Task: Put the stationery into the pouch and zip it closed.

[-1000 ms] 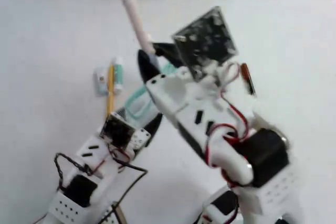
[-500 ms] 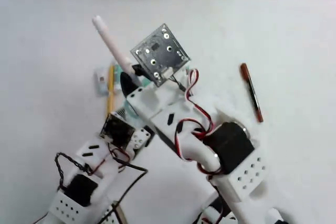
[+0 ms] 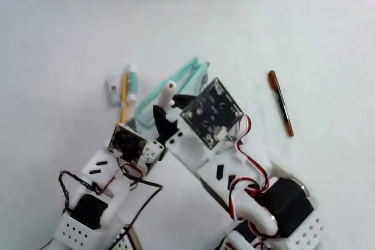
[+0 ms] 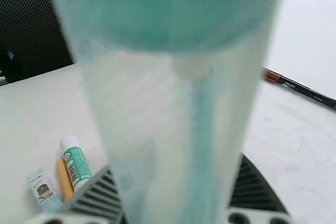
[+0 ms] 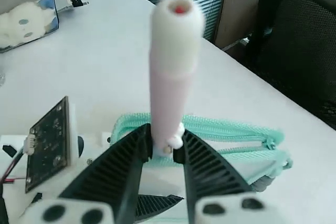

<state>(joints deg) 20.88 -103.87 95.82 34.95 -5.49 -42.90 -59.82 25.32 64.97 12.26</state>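
Observation:
A teal mesh pouch point(image 3: 176, 80) lies slanted at mid-table, with its zipper edge point(image 5: 231, 132) showing in the right wrist view. My left gripper point(image 4: 173, 198) is shut on the pouch's near end, and the pouch point(image 4: 173, 103) rises close in front of its camera. My right gripper point(image 3: 171, 109) is shut on a white-pink pen point(image 3: 169, 91), holding it upright just over the pouch. The pen point(image 5: 170, 72) stands between the black fingers point(image 5: 126, 166) of the right gripper point(image 5: 167, 142).
A yellow pencil point(image 3: 123, 98), a glue stick point(image 3: 133, 83) and a small eraser point(image 3: 112, 89) lie together left of the pouch. A brown pen point(image 3: 280, 109) lies to the right. Both arms crowd the table's near middle.
My right arm moved nearer and down with the pen, which went from leaning toward the table's back to standing over the pouch. The left arm kept still.

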